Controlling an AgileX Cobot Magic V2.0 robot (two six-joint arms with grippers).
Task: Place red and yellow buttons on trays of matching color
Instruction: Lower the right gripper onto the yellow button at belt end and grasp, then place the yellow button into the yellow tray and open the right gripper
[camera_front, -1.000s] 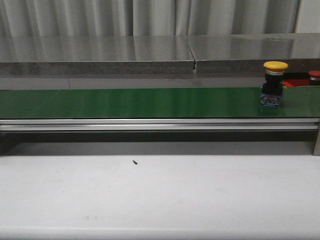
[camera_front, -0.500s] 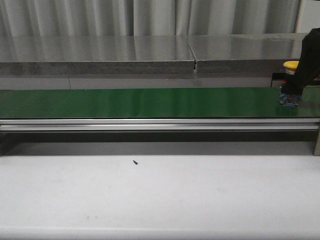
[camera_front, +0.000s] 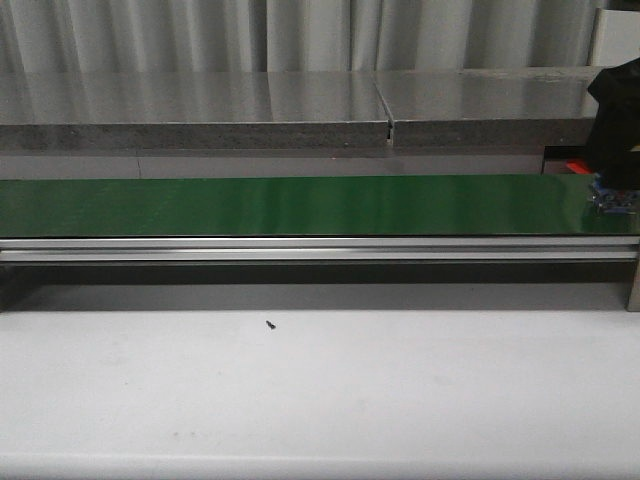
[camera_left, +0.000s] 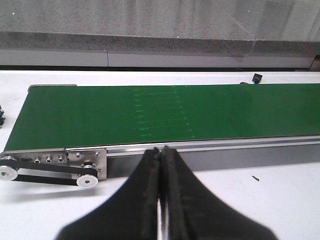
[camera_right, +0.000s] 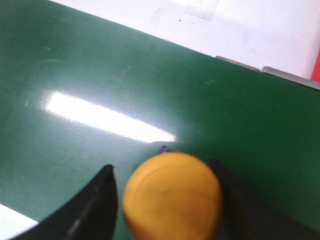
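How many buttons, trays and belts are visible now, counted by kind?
Yellow button: 1
Red tray, only a strip showing: 1
Green belt: 1
Total: 3

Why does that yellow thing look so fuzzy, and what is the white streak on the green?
Right wrist view: the yellow button sits too near the lens, between the right gripper's open fingers, so it blurs; the streak is lamp glare on the shiny green belt. Front view stays sharp.
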